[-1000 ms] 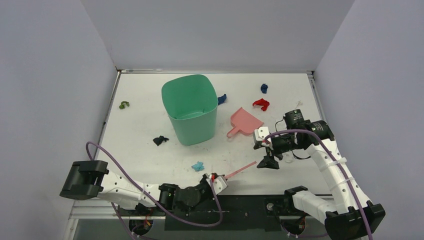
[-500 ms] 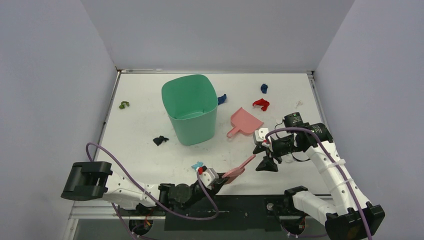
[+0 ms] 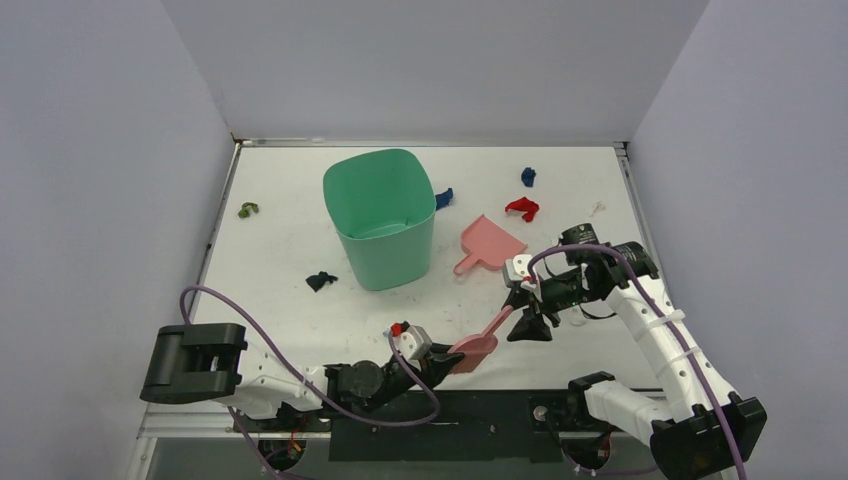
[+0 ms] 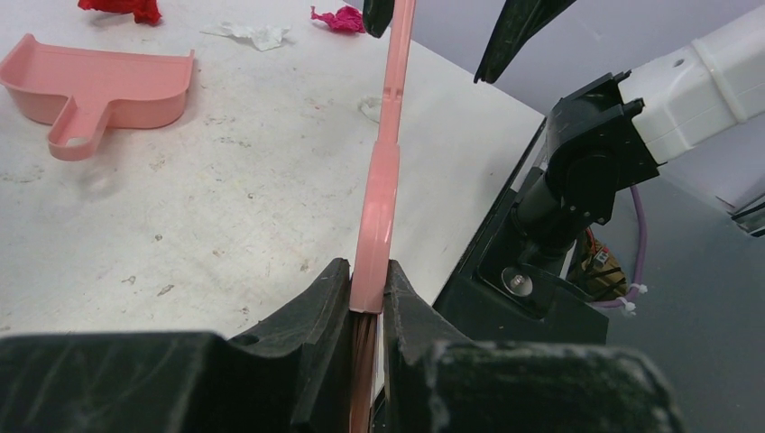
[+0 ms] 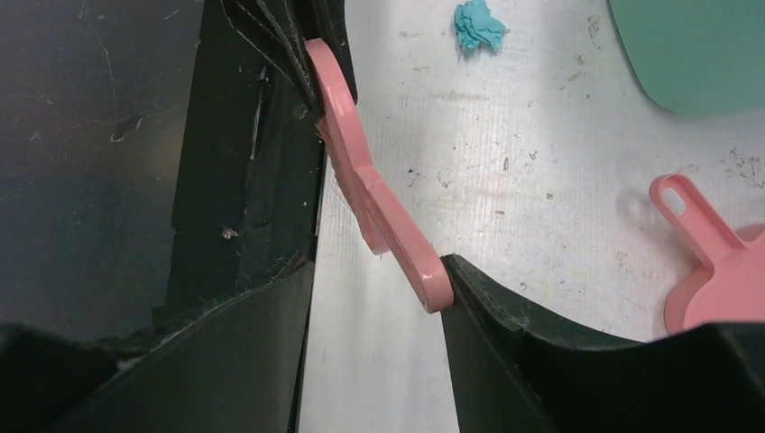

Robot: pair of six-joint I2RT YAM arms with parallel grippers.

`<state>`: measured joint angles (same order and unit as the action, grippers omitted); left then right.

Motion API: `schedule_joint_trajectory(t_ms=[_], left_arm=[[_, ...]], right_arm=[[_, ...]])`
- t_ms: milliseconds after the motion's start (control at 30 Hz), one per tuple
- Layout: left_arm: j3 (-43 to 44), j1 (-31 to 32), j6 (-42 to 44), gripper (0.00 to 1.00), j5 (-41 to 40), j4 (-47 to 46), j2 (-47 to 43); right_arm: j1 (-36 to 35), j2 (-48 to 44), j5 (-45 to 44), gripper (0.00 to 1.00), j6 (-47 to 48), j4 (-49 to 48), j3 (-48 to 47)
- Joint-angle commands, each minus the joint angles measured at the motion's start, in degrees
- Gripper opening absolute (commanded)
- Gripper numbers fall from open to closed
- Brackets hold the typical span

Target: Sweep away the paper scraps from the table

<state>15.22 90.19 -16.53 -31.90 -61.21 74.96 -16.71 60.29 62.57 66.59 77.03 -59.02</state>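
Observation:
My left gripper (image 3: 447, 357) is shut on the bristle end of the pink brush (image 3: 484, 335) near the table's front edge (image 3: 560, 385). The brush handle slants up to my right gripper (image 3: 528, 322), which is open; the handle tip lies between its jaws and touches one finger (image 5: 505, 316). The left wrist view shows the jaws clamped on the brush (image 4: 383, 171). Paper scraps lie on the table: red (image 3: 521, 208), dark blue (image 3: 528, 177), another blue (image 3: 444, 197) by the bin, black (image 3: 320, 281), olive (image 3: 248, 209) and teal (image 5: 475, 25).
A green bin (image 3: 380, 215) stands at mid-table. The pink dustpan (image 3: 490, 245) lies to its right, also seen in the left wrist view (image 4: 108, 86). A white scrap (image 4: 253, 33) and a magenta scrap (image 4: 341, 18) lie near the right arm.
My left gripper has turned the brush, and the handle still points up into my right gripper. My right gripper has shifted slightly toward the table's front edge around the handle tip.

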Motion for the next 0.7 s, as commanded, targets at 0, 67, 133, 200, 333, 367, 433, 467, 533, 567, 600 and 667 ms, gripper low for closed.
schedule_joint_trajectory(t_ms=[0,67,133,200,333,367,433,467,533,567,600,667], left_arm=[[-0.4,-1.8,-3.1,0.0,3.6,-7.1,0.0],[-0.5,-2.7,-3.6,0.0,4.6,-7.1,0.0],[-0.7,-3.3,-4.0,0.0,5.4,-6.9,0.1],[-0.6,-3.8,-4.3,0.0,6.1,-6.7,0.2],[-0.6,-4.2,-4.9,0.0,6.4,-6.8,0.8],[-0.5,-4.3,-5.1,0.0,6.5,-6.9,1.0],[-0.6,-4.6,-5.3,0.0,6.8,-7.5,1.4],[-0.5,-4.7,-5.4,0.0,7.0,-7.7,1.8],[-0.4,-4.9,-5.5,0.0,7.1,-8.1,2.2],[-0.4,-5.0,-5.6,0.0,7.1,-8.4,2.3],[-0.4,-5.1,-5.8,0.0,7.1,-8.7,2.5],[-0.5,-5.4,-6.0,0.0,7.4,-9.2,2.6]], right_arm=[[-0.9,0.3,3.5,0.53,-0.2,-0.5,0.2],[-1.2,0.3,3.3,0.52,-0.7,-0.9,0.6],[-1.5,0.3,2.9,0.51,-1.2,-1.7,1.1],[-1.8,0.3,2.8,0.5,-2.1,-2.8,1.4],[-2.7,0.3,3.1,0.47,-4.5,-4.5,1.3],[-3.1,0.4,3.1,0.46,-4.9,-4.9,1.3],[-3.7,0.5,3.0,0.44,-5.9,-5.6,1.5],[-3.9,0.6,3.0,0.44,-6.3,-5.9,1.5],[-4.3,0.7,3.0,0.41,-7.0,-6.4,1.6],[-4.5,0.8,2.9,0.4,-7.2,-6.5,1.6],[-4.7,0.8,2.8,0.39,-7.4,-6.5,1.6],[-4.9,0.8,2.4,0.36,-7.6,-6.6,1.7]])
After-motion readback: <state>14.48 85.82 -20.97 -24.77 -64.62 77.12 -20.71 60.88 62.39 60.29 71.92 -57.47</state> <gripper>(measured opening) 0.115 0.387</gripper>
